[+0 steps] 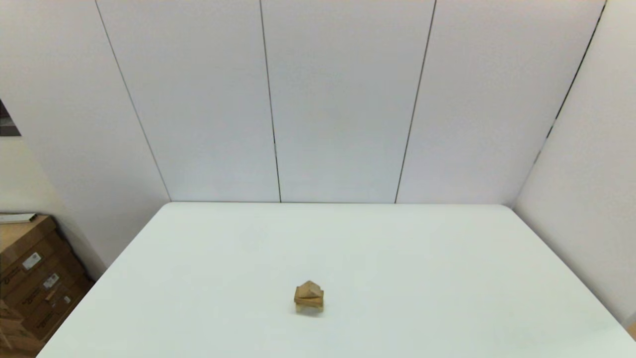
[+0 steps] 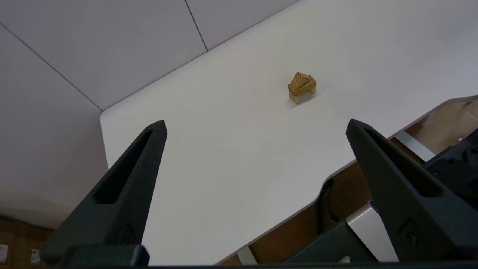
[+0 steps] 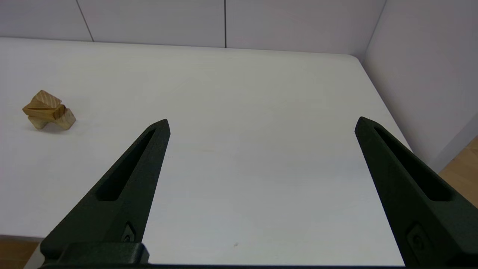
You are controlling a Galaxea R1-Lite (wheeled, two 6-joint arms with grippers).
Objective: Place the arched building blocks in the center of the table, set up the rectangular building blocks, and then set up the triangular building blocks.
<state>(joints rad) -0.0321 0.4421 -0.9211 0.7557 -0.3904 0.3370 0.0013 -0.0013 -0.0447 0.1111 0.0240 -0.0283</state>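
Note:
Three wooden blocks form one small stack near the middle of the white table (image 1: 397,258). The arched block (image 1: 309,308) stands at the bottom on its two legs. The darker rectangular slab (image 1: 308,298) lies flat on it. The triangular wedge (image 1: 309,288) sits on top, peak up. The same stack appears in the left wrist view as arched block (image 2: 298,98), slab (image 2: 303,89) and wedge (image 2: 300,79), and in the right wrist view as arched block (image 3: 56,121), slab (image 3: 41,111) and wedge (image 3: 45,99). My left gripper (image 2: 255,125) and right gripper (image 3: 261,123) are both open, empty, and far back from the stack.
White wall panels (image 1: 343,99) close the table's far side and right side. Cardboard boxes (image 1: 35,278) stand on the floor off the table's left edge. Neither arm shows in the head view.

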